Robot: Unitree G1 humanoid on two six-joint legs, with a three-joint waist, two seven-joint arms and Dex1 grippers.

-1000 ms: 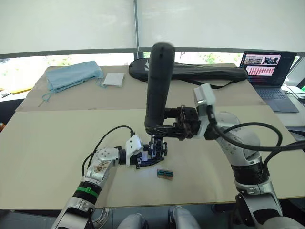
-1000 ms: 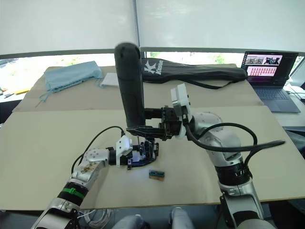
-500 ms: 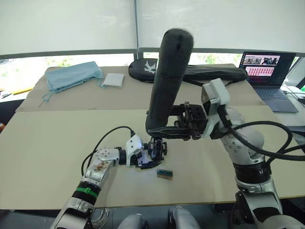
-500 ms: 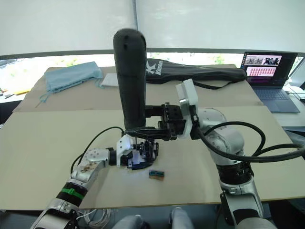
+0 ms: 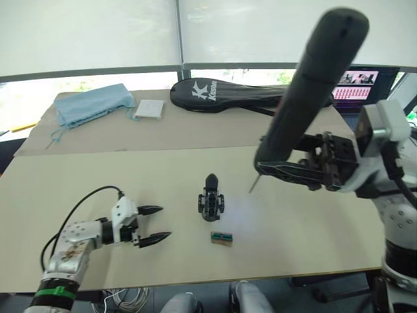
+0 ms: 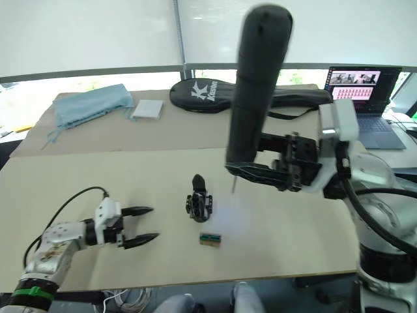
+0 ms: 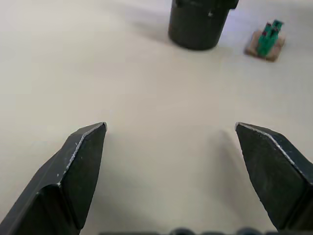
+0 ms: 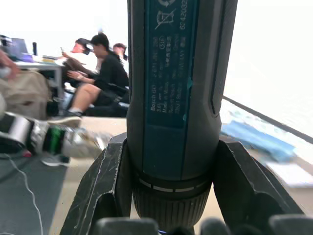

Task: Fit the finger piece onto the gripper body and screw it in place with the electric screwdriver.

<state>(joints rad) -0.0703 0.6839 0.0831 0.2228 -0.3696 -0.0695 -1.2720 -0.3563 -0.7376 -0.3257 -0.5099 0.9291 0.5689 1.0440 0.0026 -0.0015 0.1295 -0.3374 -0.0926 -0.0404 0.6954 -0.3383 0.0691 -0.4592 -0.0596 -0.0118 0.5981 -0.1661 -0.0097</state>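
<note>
The gripper body [image 5: 210, 202] stands free on the beige table, with one black pointed finger sticking up from it. A loose finger piece is out of view. My left gripper [image 5: 155, 223] hovers open and empty to the left of the body, well apart from it. In the left wrist view its two black fingers [image 7: 80, 164] frame bare table, with the gripper body [image 7: 198, 22] beyond them. My right gripper [image 5: 273, 171] is shut on the electric screwdriver [image 5: 306, 91], held tilted above the table to the body's right, its bit pointing down. The screwdriver's barrel [image 8: 171, 98] sits between the right gripper's fingers.
A small green-brown box [image 5: 223, 238] lies just in front of the gripper body. At the back are a black racket bag [image 5: 228, 94], a blue cloth [image 5: 91, 105], a white pad [image 5: 148, 108] and an open laptop [image 6: 361, 81]. Seated people [image 8: 98, 73] are in the right wrist view.
My left gripper let go of the gripper body, opened and drew back to the left. The right gripper carried the screwdriver up and right, off the body. The camera view also shifted.
</note>
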